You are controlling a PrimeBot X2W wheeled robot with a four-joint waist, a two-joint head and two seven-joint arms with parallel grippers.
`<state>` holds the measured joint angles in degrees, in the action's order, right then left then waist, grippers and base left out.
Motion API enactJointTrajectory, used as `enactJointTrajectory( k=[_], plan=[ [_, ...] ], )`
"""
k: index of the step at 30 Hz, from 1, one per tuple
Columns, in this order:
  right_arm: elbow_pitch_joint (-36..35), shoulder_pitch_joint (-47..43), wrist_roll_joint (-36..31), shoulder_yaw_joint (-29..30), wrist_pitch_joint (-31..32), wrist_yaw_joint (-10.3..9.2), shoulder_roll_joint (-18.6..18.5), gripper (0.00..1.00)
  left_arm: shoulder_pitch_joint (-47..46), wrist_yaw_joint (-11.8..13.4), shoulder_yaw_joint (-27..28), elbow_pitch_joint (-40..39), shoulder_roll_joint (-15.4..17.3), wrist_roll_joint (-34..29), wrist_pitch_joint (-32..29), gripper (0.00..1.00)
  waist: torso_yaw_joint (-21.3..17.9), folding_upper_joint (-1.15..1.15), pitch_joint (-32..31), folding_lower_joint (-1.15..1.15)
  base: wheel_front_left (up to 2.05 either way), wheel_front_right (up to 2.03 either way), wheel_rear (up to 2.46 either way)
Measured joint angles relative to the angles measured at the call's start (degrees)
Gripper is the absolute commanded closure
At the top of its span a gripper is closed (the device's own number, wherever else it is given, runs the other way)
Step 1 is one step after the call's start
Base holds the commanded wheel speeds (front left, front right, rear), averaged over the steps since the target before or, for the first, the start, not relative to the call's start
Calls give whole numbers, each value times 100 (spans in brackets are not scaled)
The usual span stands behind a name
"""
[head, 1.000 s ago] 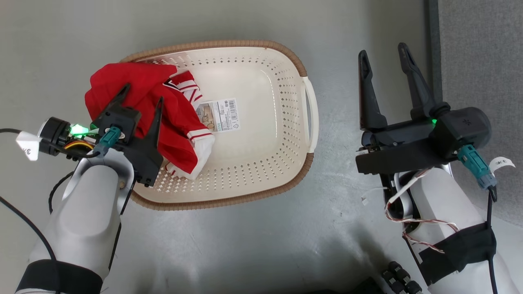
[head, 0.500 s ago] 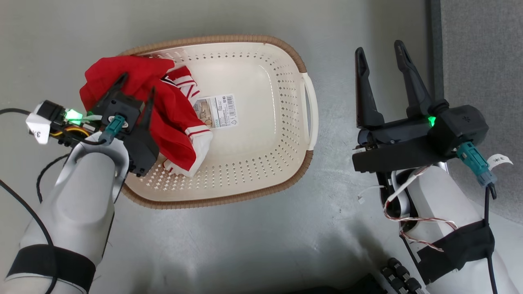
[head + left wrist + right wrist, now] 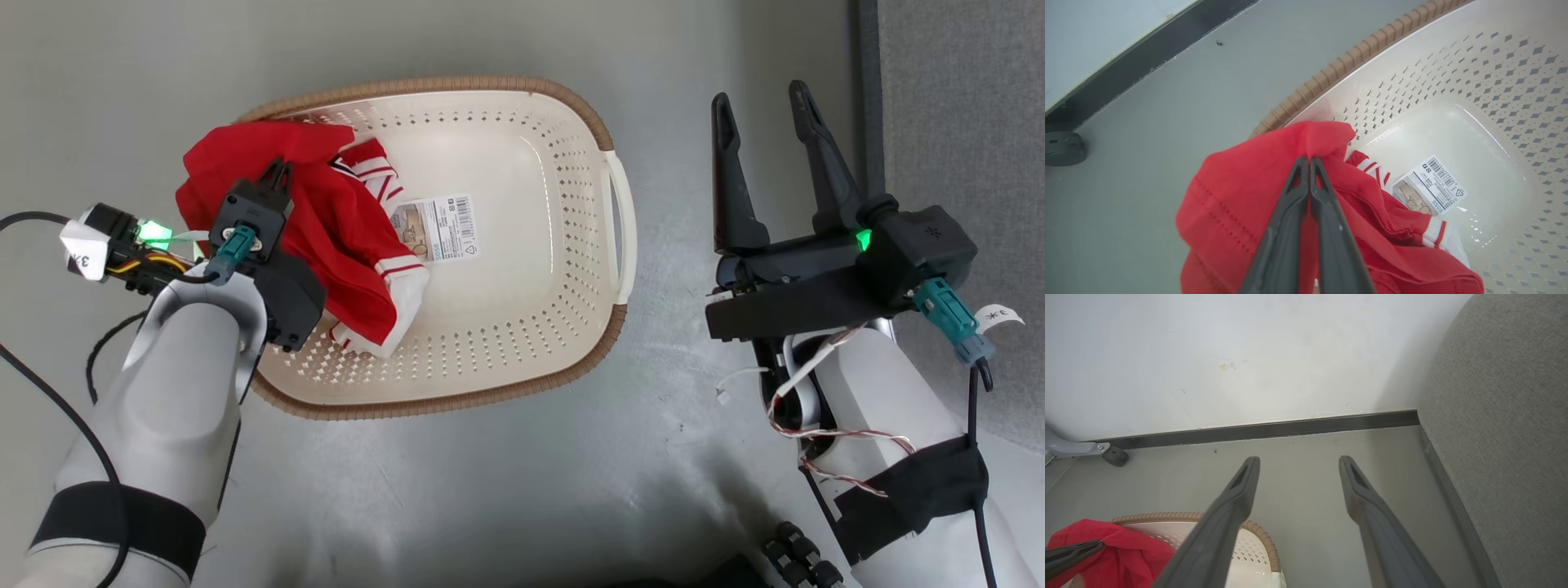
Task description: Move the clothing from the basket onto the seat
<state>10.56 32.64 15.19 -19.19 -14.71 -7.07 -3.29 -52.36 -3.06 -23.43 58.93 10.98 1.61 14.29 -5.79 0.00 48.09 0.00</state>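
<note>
The red clothing [image 3: 343, 237] with white trim lies bunched in the left end of the cream basket [image 3: 522, 310], spilling over its brown rim. My left gripper [image 3: 277, 167] is shut on a fold of the clothing [image 3: 1241, 204], and in the left wrist view its two fingers [image 3: 1306, 159] press together with red fabric pinched at their tips. To the right of the basket my right gripper [image 3: 759, 98] hangs open over the floor with nothing in it [image 3: 1298, 459]. The grey seat [image 3: 963, 106] rises at the far right [image 3: 1506, 416].
A paper label [image 3: 433, 229] is stuck to the basket's bare bottom. The basket stands on a grey floor [image 3: 490, 490]. A white wall with a dark baseboard [image 3: 1290, 428] runs behind it, and a caster wheel [image 3: 1115, 456] stands near the baseboard.
My left gripper's fingers have closed from wide open onto the red clothing, gathering a fold between them. The right gripper has stayed open and still.
</note>
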Motion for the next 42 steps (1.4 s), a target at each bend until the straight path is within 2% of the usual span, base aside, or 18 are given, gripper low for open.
enactJointTrajectory(
  k=[9,24,31,42],
  plan=[
    [255,20,45,86,0,-1,1,0,269,-103,238,-83,-226,402,1,100,62,0,-336,0,0,0,0],
    [811,-165,42,407,0,11,-3,0,1073,-309,560,-842,-571,951,1,100,243,0,-1368,0,0,0,0],
    [1014,-476,62,612,1,104,-96,0,1460,-358,673,-1302,-733,1272,1,100,367,0,-1929,-1,0,0,0],
    [1265,-869,103,693,1,309,-108,0,2025,-400,843,-1805,-767,1473,1,100,607,0,-2797,-1,0,0,0]
  ],
)
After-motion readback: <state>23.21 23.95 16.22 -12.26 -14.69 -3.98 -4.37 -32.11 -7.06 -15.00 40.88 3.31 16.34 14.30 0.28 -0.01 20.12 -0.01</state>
